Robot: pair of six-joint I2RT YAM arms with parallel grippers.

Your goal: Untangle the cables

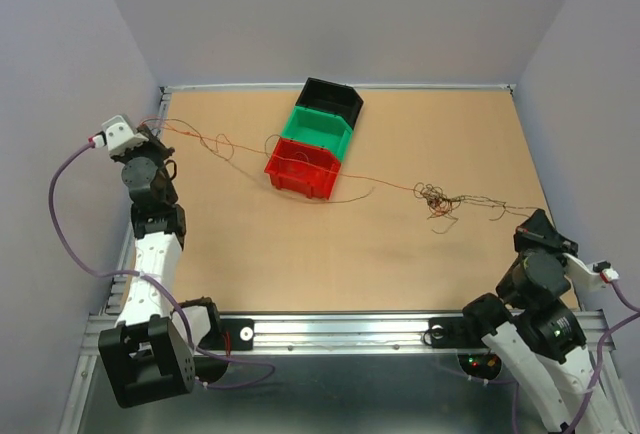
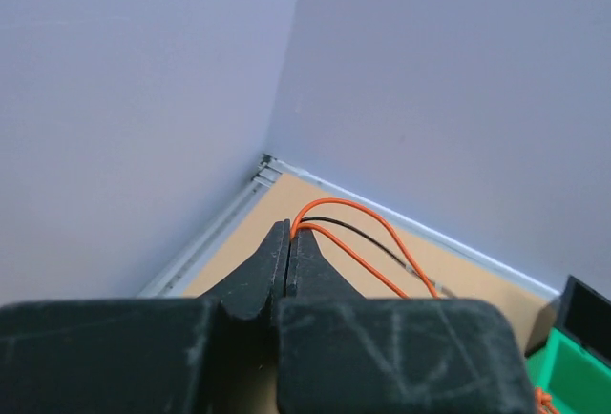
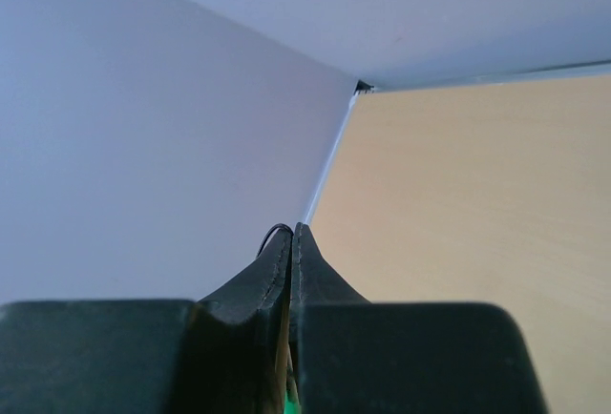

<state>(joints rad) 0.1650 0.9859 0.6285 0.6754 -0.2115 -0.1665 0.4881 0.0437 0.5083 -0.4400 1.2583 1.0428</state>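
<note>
The cables (image 1: 437, 199) form a small knot of thin dark and orange loops right of the table's middle. From it an orange strand runs left past the bins to my left gripper (image 1: 157, 134) at the far left edge. That left gripper (image 2: 290, 231) is shut on orange and dark cables (image 2: 355, 212), which loop out of its tips. Thin strands run right from the knot to my right gripper (image 1: 524, 222) near the right edge. In the right wrist view my right gripper (image 3: 292, 231) is shut, and a dark cable end (image 3: 275, 231) curls out at its tip.
A black bin (image 1: 331, 100), a green bin (image 1: 320, 129) and a red bin (image 1: 301, 167) stand in a row at the back middle; the strand passes by the red one. Walls close the table on the left, back and right. A metal rail (image 1: 340, 329) runs along the near edge.
</note>
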